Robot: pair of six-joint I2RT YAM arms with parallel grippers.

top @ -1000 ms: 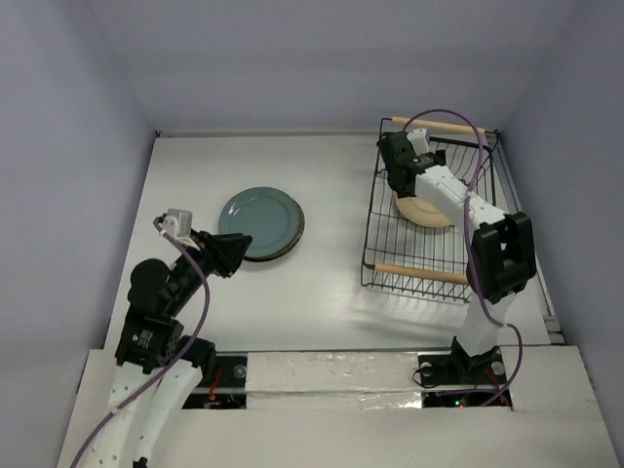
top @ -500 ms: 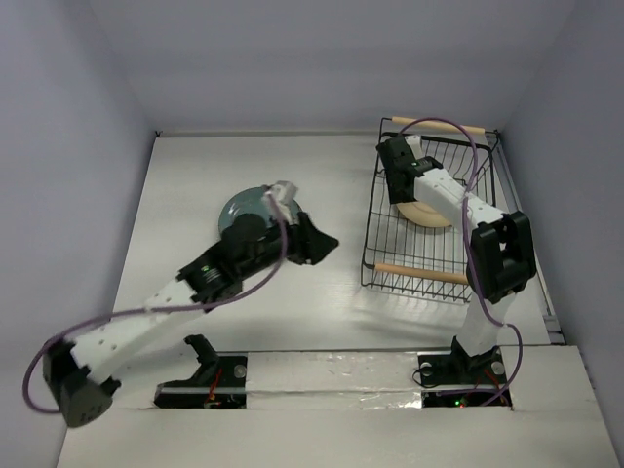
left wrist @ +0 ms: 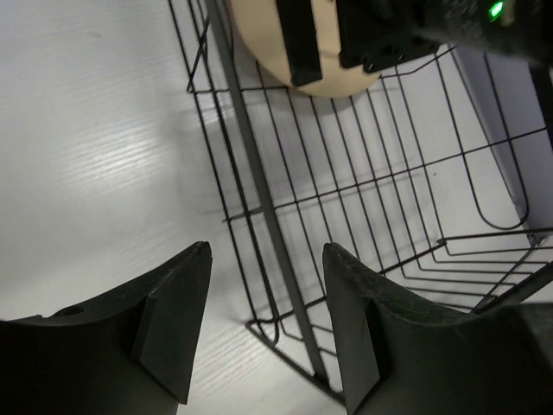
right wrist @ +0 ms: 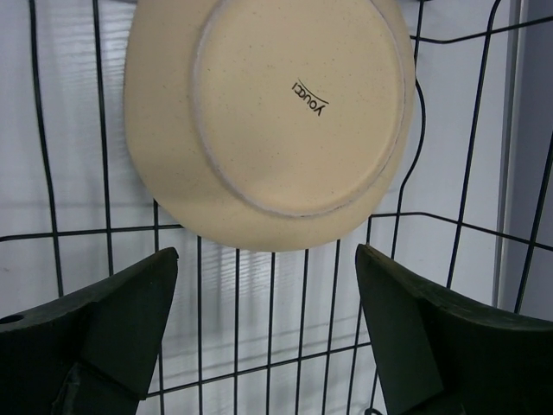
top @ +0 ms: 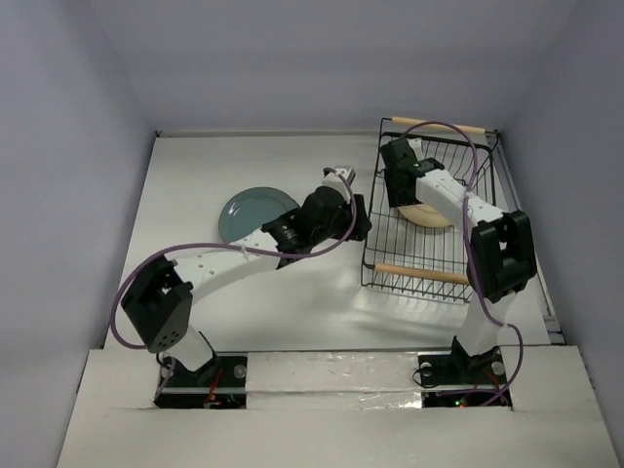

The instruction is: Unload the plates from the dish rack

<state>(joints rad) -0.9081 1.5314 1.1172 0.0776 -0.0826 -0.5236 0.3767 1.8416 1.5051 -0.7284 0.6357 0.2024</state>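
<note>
The black wire dish rack (top: 385,239) with two wooden rod handles stands at the right. A tan plate (top: 429,215) lies upside down in it; it also shows in the right wrist view (right wrist: 268,121) and the left wrist view (left wrist: 328,52). A stack topped by a teal plate (top: 249,210) lies on the table left of the rack. My left gripper (top: 359,220) is open at the rack's left side; in its wrist view (left wrist: 268,259) the jaws straddle the rack's wire edge (left wrist: 259,216). My right gripper (top: 395,185) is open over the rack, just short of the tan plate (right wrist: 263,259).
The white table (top: 195,175) is walled by grey panels on three sides. The rack sits close to the right wall. The left arm stretches across the table's middle, beside the plate stack.
My left arm has swung from the near left across the plate stack to the rack's left side. My right gripper stayed over the rack with only a slight shift.
</note>
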